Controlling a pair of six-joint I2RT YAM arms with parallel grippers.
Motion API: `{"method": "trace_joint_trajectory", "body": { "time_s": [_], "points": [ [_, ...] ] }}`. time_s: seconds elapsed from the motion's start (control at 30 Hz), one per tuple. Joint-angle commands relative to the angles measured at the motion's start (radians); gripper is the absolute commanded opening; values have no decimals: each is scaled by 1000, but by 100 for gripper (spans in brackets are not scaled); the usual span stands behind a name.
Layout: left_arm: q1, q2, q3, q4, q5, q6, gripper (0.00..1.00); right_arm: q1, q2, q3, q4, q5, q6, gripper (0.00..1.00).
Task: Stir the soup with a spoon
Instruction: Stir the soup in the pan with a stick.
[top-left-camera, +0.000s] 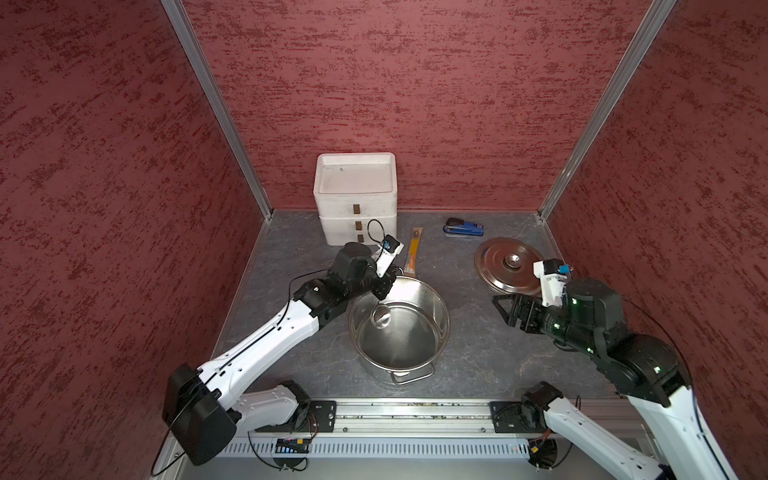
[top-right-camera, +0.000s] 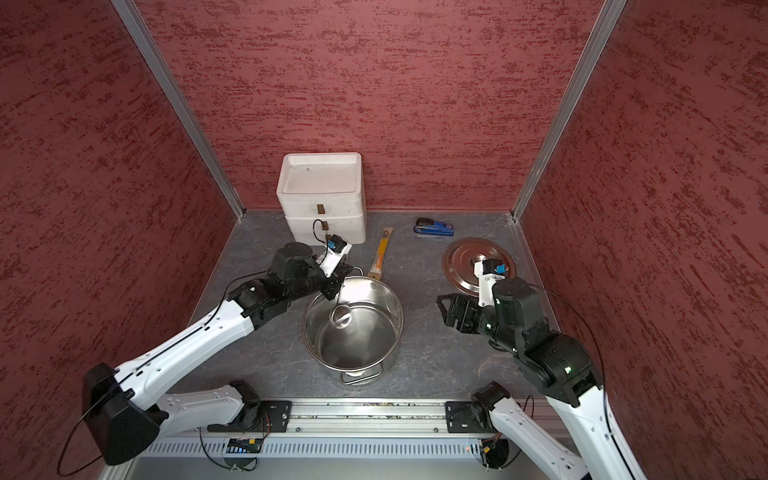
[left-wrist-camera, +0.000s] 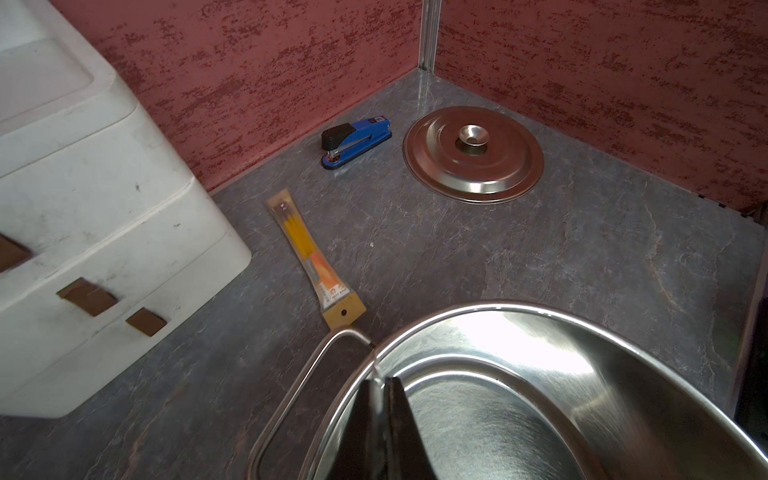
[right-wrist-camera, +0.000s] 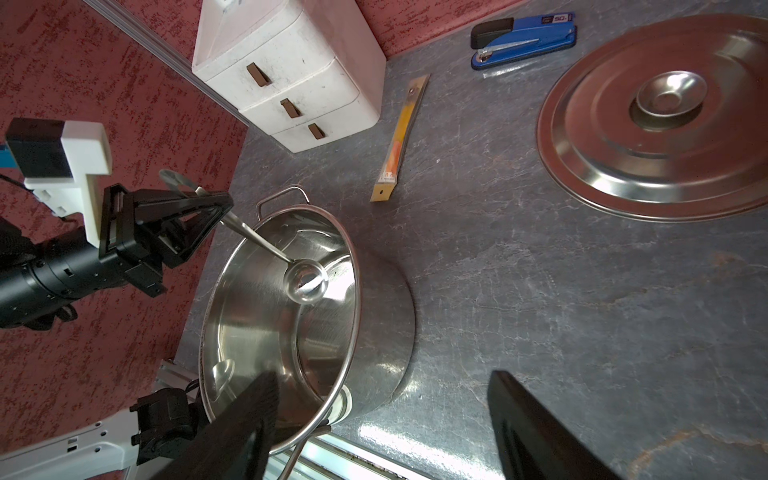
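While the left gripper (top-left-camera: 384, 289) is closed on the handle of the spoon (top-left-camera: 381, 316), whose bowl hangs inside the pot (top-left-camera: 437, 318) on the tabletop (top-left-camera: 478, 357), the right gripper (top-left-camera: 503, 311) stands wide open and empty beside it.

Robotics laboratory test cell. Evidence: red textured wall panels (top-left-camera: 415, 83) in aluminium framing (top-left-camera: 220, 112), grey stone-pattern tabletop (top-left-camera: 490, 357), left arm (top-left-camera: 257, 340) and right arm (top-left-camera: 673, 436) mounted on 1 aluminium rail (top-left-camera: 411, 415).
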Motion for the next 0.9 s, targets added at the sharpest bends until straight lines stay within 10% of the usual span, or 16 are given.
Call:
{"method": "trace_joint_trajectory", "body": {
  "time_s": [0.0,0.4,0.87],
  "points": [
    [-41,66,74,88,48,34,0,5,-20,-2,-2,22,5,84],
    [-290,214,203,86,57,62,0,5,-61,-7,-32,41,20,84],
    [-539,-30,17,-29,-93,-61,0,6,-56,-33,-11,24,24,83]
  ]
}}
